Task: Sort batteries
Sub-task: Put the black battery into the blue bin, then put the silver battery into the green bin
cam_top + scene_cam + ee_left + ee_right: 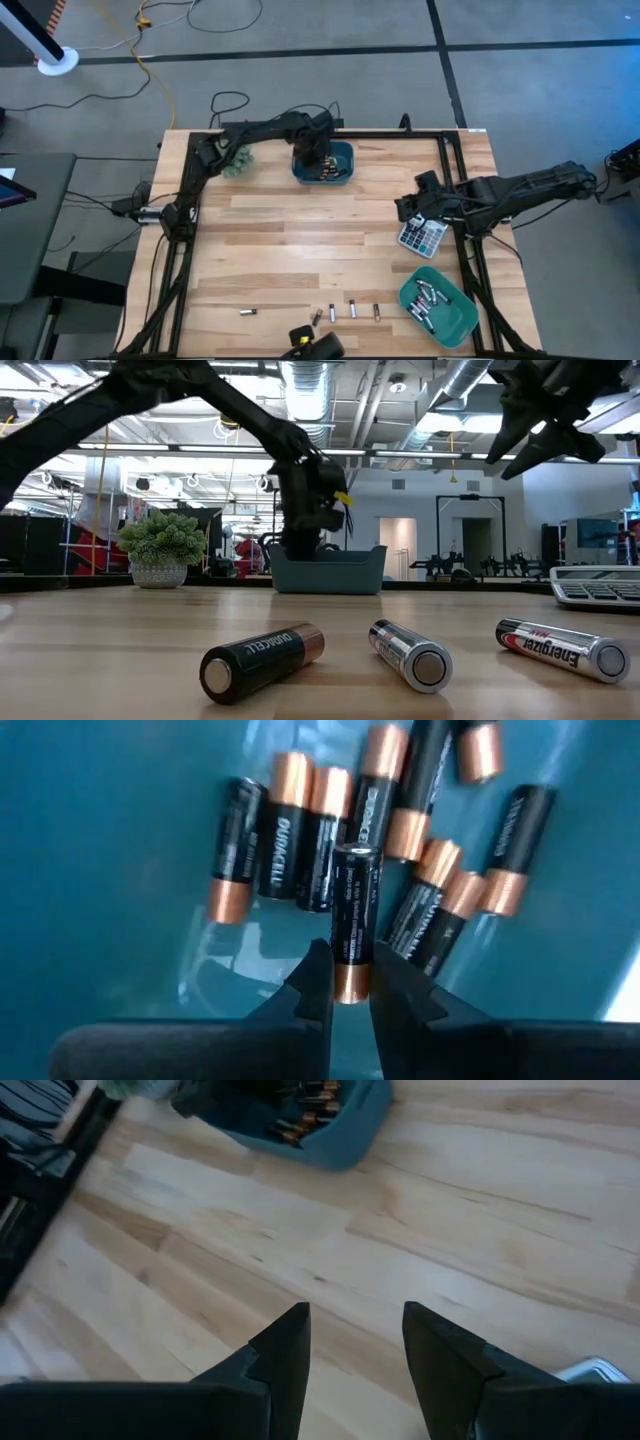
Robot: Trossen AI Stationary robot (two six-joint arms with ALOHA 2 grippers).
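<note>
Over the far teal bin (335, 170) from above, left gripper (312, 160) lowered inside it, among dark copper-tipped cells; right gripper (412, 208) parked well away, just beside the calculator (422, 236). Near the front edge, four loose batteries (353, 312) counted on the table (300, 240), plus one more at the rim beside a dark object, hard to make out; a second teal bin (455, 322) at the right front corner holding silvery cells, too small to count. At table height, three loose cells in front: one dark Duracell (262, 661), two silver ones (411, 652); left gripper sunk into the far bin, a potted plant (160, 550) well to one side. Through the left wrist camera, fingertips (318, 982) clamped on the copper end of one upright Duracell battery (354, 920), held just above roughly ten like cells lying in the bin. Best done, probably, by lowering until nearly touching the pile, then parting the fingers gently, then lifting straight up to avoid dragging neighbours. Through the right wrist camera, fingers (285, 1350) spread apart over bare wood, holding nothing.
</note>
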